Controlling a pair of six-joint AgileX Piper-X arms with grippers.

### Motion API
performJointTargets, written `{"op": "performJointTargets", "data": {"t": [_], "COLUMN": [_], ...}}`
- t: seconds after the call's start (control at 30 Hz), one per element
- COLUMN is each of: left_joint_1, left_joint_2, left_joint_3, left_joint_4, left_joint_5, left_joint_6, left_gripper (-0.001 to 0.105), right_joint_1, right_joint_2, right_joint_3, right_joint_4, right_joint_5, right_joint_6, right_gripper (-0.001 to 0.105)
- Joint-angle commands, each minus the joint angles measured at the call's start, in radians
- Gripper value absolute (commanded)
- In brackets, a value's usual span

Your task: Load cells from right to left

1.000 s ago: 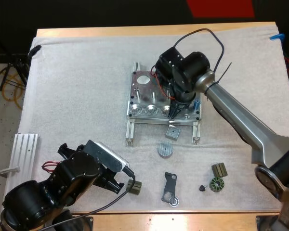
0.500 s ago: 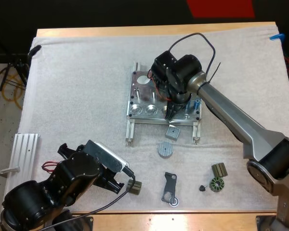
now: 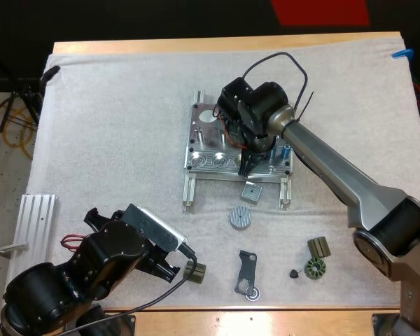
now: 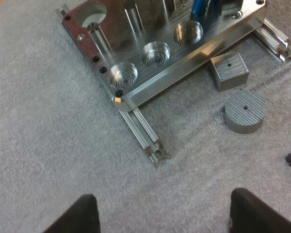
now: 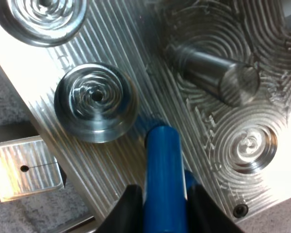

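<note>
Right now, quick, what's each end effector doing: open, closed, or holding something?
Left end effector: open, holding nothing.
Right end effector: closed on a bright blue cylinder, over the ribbed metal fixture.

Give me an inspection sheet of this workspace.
surface: white mat on a wooden table.
job's things: metal fixture on the mat, three front pockets empty; blue cylinder over its ribbed face, beside one pocket.
clutter: square metal block, ribbed disc, dark bracket, small dark parts on the mat; ribbed metal plate beside the mat's left edge.
grippers: left gripper open over bare mat; right gripper shut on the blue cylinder.
cables: cable loops on the floor at left.
surroundings: dark space past the table's far side.
</note>
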Motion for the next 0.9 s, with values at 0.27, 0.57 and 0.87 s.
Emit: {"op": "performJointTargets", "data": {"t": [0.27,0.57,0.87], "left_joint_1": [-0.005,-0.005,-0.005], "left_joint_2": [-0.007,-0.007,-0.007], "left_joint_3": [-0.003,-0.003,-0.003], "left_joint_4": [0.002,0.002,0.002], "left_joint_5": [-0.016,-0.016,-0.016], "left_joint_6": [0.001,0.005,0.005], "left_gripper": [0.057,0.057,0.057], "right_joint_1": [0.002,0.002,0.002], "right_joint_2": [0.018,0.018,0.012], "right_joint_3": [-0.011,-0.011,-0.021], "right_joint_4": [0.007,0.045,0.053], "right_joint_5": [0.059,0.077,0.09], "right_joint_6": [-0.015,-0.015,-0.015], "right_gripper": [0.0,0.0,0.0]}}
